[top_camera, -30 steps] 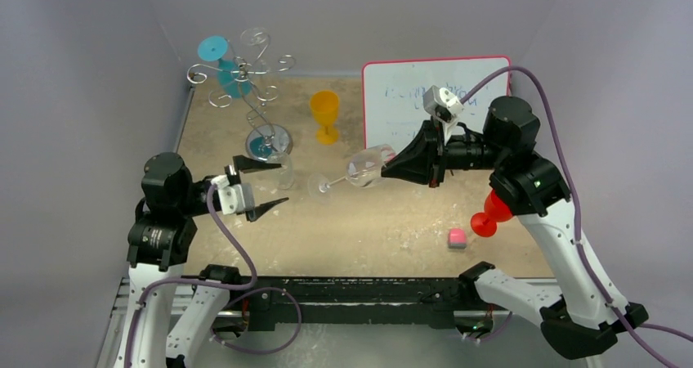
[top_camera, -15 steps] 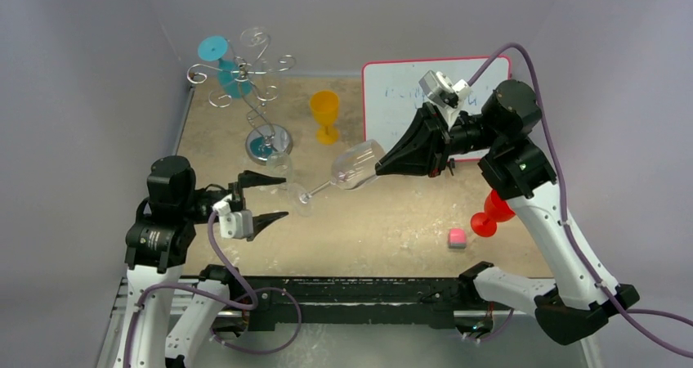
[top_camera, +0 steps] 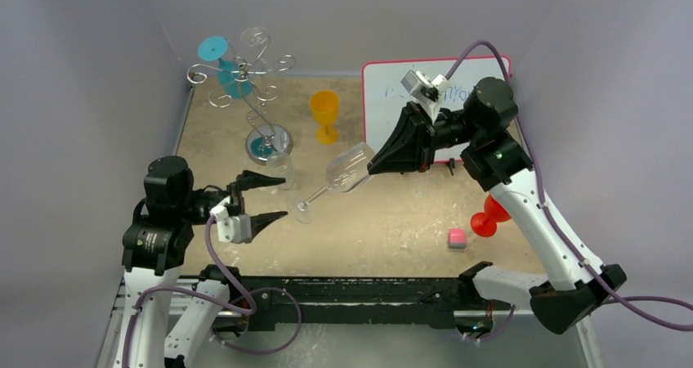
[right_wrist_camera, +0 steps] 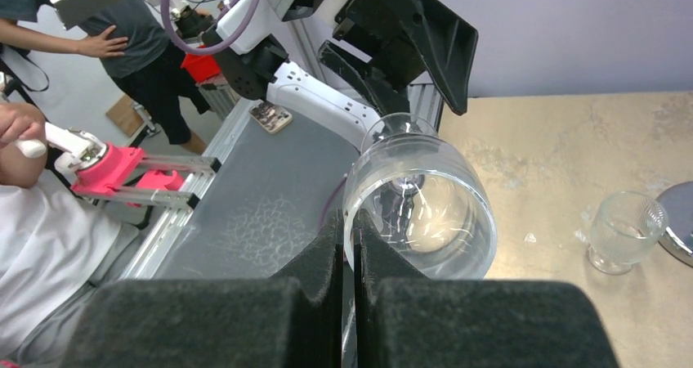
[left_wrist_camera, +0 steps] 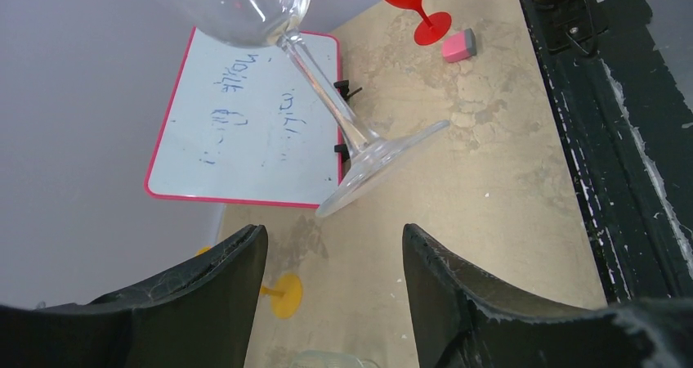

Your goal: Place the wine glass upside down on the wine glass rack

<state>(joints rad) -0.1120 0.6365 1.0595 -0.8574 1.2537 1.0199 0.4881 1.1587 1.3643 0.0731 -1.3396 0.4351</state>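
Clear rounded wine glass [top_camera: 350, 168], tilted | matte black right jaws pinch its rim | left jaws spread

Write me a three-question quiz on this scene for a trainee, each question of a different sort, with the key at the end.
1. True or false: the left gripper is clamped on the stem of the wine glass.
2. Which colour of glass hangs upside down on the wine glass rack? A red, B teal, C yellow.
3. Fill in: the right gripper holds the clear wine glass by its ____.

Key:
1. False. The left gripper is open and empty, near the glass's foot.
2. B, the teal glass.
3. Rim.
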